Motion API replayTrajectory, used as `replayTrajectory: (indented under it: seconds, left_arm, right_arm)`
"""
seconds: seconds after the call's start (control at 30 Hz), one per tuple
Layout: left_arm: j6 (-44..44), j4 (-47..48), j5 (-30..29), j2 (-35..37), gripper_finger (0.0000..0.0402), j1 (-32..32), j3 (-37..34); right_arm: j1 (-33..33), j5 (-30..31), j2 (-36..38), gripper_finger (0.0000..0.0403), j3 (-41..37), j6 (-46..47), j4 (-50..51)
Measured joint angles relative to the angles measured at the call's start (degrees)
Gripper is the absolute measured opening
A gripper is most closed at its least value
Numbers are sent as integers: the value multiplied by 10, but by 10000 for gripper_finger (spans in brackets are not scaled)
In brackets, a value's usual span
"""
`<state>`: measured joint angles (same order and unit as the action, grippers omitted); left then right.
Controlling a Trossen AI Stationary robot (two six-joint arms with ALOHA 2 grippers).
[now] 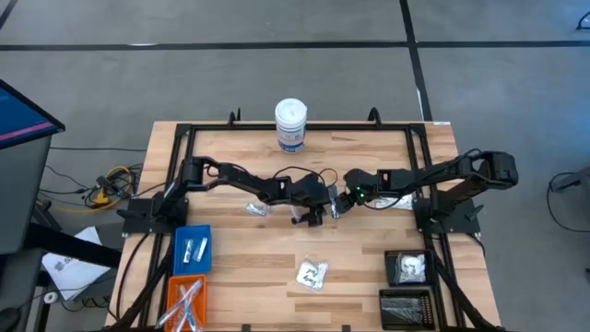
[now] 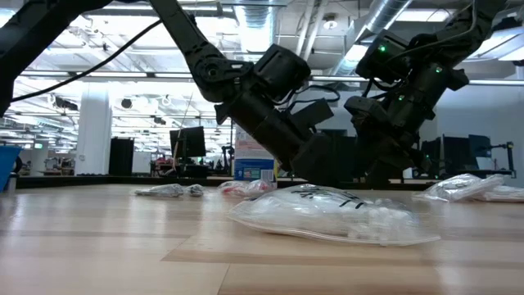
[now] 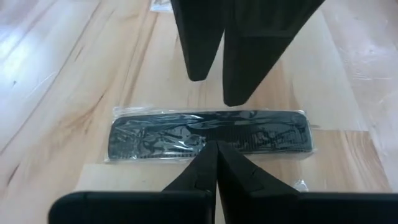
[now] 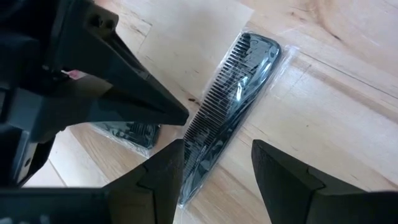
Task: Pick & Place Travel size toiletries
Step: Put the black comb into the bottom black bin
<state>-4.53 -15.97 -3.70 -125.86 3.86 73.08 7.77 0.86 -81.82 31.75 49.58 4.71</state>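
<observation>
A slim black comb in a clear wrapper (image 3: 211,134) lies flat on the wooden table at its middle (image 1: 330,208). My left gripper (image 3: 216,148) is shut, and its tips are at the middle of the comb's toothed long edge. My right gripper (image 4: 217,149) is open. It hovers over the comb from the other side, one finger on each side of the comb's length (image 4: 230,106), touching nothing that shows. A clear packet with white contents (image 1: 312,274) lies nearer the front edge. A small silver tube (image 1: 255,209) lies to the left. My left gripper meets the comb's toothed long edge (image 4: 198,121) near its middle with its shut fingertips (image 4: 180,117). The fingers slant down from the table's left side, across the comb. The comb lies flat on the table in its wrapper.
A tall white canister with a blue label (image 1: 290,124) stands at the far edge. A blue bin (image 1: 192,249) and an orange bin (image 1: 184,300) sit front left, and two black bins (image 1: 407,267) front right. Another dark wrapped piece (image 4: 127,132) lies under my left gripper.
</observation>
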Motion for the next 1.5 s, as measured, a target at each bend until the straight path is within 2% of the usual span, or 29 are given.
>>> replayTrajectory:
  seconds: [0.53,1.1,1.3,1.5]
  left_arm:
    - [5,-20,6,-8,0,0,1]
    - [19,19,20,-15,0,10,3]
    - [19,23,20,-15,0,10,2]
    - [19,21,27,-16,0,9,2]
  right_arm:
    - [0,0,0,183,0,0,0]
    - [-3,-3,0,183,0,26,-5]
    - [-4,19,-1,183,-1,47,-5]
    - [-12,3,-69,183,-1,69,-61]
